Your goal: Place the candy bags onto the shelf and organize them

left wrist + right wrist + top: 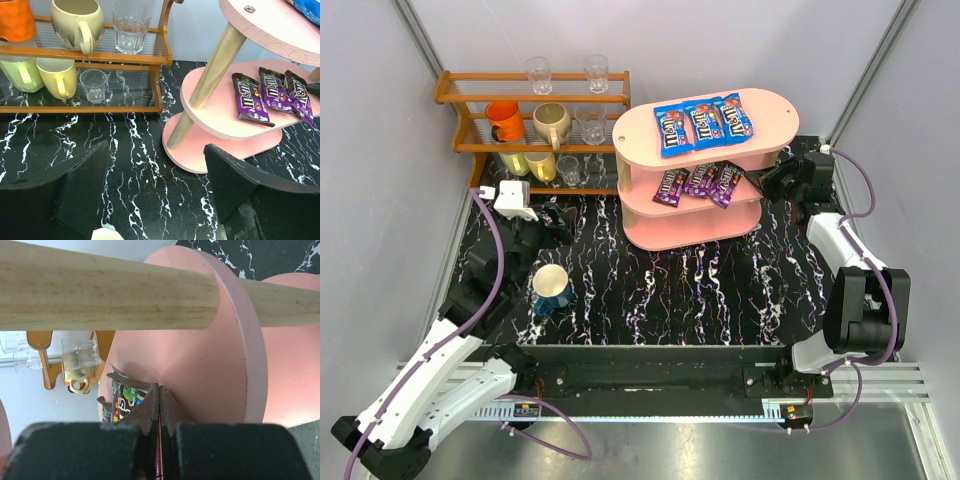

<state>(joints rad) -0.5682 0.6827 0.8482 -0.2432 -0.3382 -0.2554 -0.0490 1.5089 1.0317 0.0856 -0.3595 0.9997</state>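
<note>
The pale pink three-tier shelf (780, 105) stands at the back right. Three blue candy bags (703, 123) lie side by side on its top board. Three purple-brown candy bags (698, 182) lie on the middle board and show in the left wrist view (255, 97). My right gripper (761, 183) reaches in at the right end of the middle board. It is shut (159, 390) on the edge of the rightmost purple bag (122, 395). My left gripper (556, 222) is open and empty (157, 185) above the black table, left of the shelf.
An orange-brown wooden rack (535, 125) with mugs and glasses stands at the back left, close beside the shelf. A blue mug (552, 288) stands on the black marbled table (680, 300) near my left arm. White walls close in both sides.
</note>
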